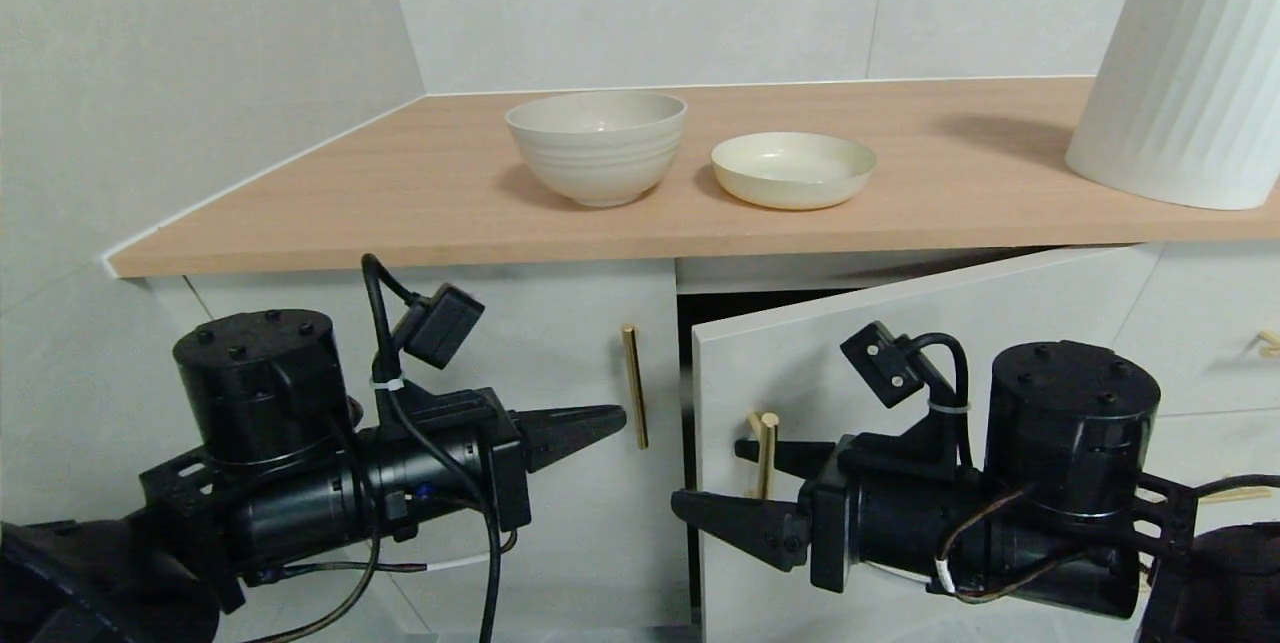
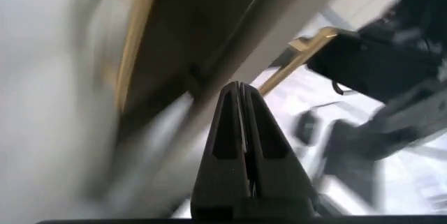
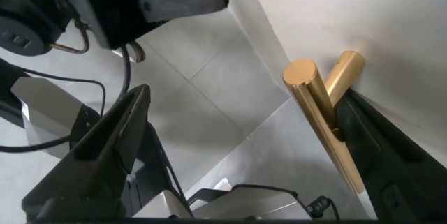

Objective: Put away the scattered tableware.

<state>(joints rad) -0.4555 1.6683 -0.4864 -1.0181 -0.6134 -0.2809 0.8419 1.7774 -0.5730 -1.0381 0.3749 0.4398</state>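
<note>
On the wooden countertop [image 1: 420, 193] stand a deep cream bowl [image 1: 596, 145] and, to its right, a shallow cream dish [image 1: 793, 168]. Below them the right cabinet door [image 1: 900, 343] hangs ajar. My right gripper [image 1: 725, 483] is open, its fingers straddling that door's brass handle [image 1: 765, 453]. In the right wrist view the handle [image 3: 321, 119] lies close against one finger [image 3: 391, 161], with the other finger [image 3: 119, 147] well apart. My left gripper [image 1: 600, 420] is shut and empty, level with the left door's brass handle [image 1: 634, 385]; its closed fingers [image 2: 239, 112] point at the gap between the doors.
A tall white ribbed container [image 1: 1190, 63] stands at the counter's right end. The left cabinet door [image 1: 560, 373] is closed. A dark opening [image 1: 740, 308] shows behind the ajar door. Tiled walls enclose the counter at the back and left.
</note>
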